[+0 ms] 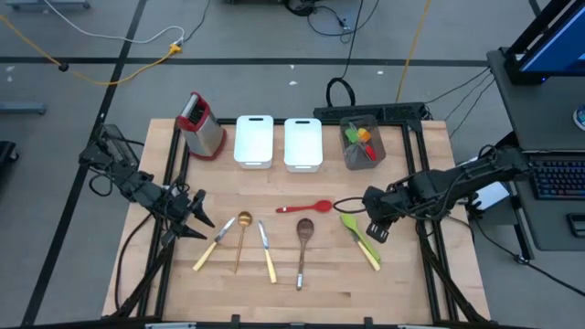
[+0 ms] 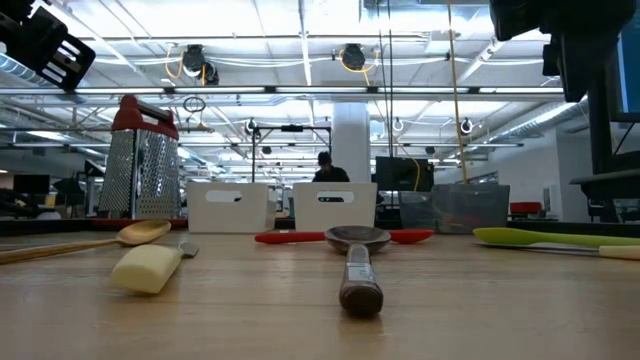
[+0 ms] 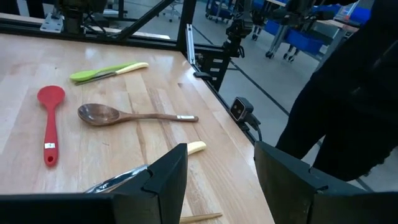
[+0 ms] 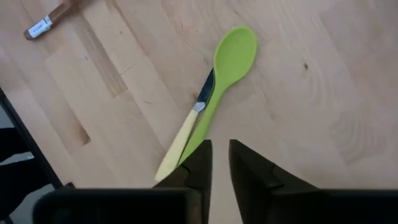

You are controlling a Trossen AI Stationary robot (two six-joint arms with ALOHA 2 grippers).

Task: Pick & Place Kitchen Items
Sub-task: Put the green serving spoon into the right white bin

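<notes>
Hovering over the green spoon [image 4: 231, 59] and the cream-handled knife [image 4: 180, 138] touching its side, my right gripper [image 4: 221, 163] holds nothing — fingers only a sliver apart. Farther off lie the wooden spoon [image 1: 303, 238] and red spoon [image 1: 305, 207]; my left gripper [image 1: 196, 219] waits open, empty.

Both arms are matte black, built of chunky jointed segments with black cables looping alongside. The left gripper [image 1: 194, 217] and right gripper [image 1: 377, 228] carry broad, flat, angular black fingers [image 3: 166, 180].
</notes>
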